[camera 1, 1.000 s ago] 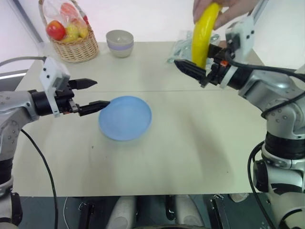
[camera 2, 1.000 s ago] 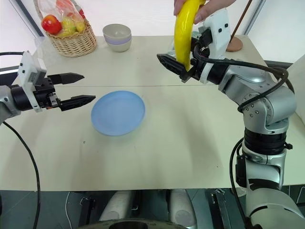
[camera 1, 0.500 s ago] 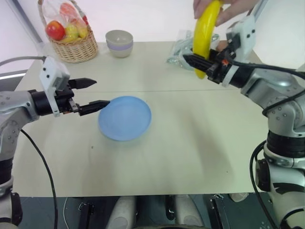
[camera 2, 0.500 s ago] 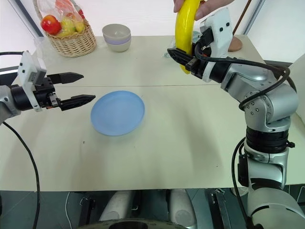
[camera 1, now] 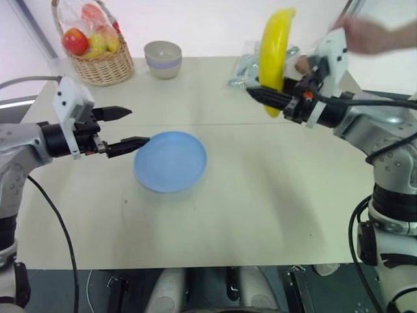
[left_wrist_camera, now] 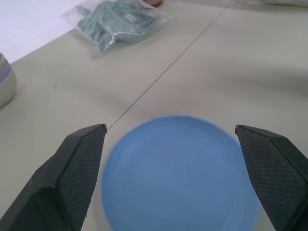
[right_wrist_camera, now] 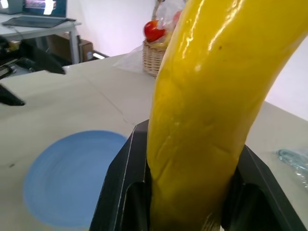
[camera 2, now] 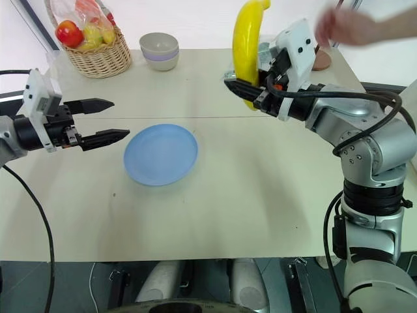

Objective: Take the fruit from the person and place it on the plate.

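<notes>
Banana (camera 1: 272,53) upright, clamped in right claw (camera 1: 262,96).

Smooth, glossy yellow skin on the banana (right_wrist_camera: 202,120). Matt light-blue finish on the plate (camera 1: 171,161). Pale, matt bench (camera 1: 260,195) with a thin seam. Woven wicker basket (camera 1: 101,64), clear crinkly plastic around its fruit. Fine cross-hatched texture on the black pads (left_wrist_camera: 79,168) of the left gripper (left_wrist_camera: 175,173). Clear plastic bag (left_wrist_camera: 115,21).

A wicker basket (camera 1: 101,62) of fruit is standing just beside a small bowl (camera 1: 163,59); a plastic bag (left_wrist_camera: 115,21) is lying well apart from the bowl.
</notes>
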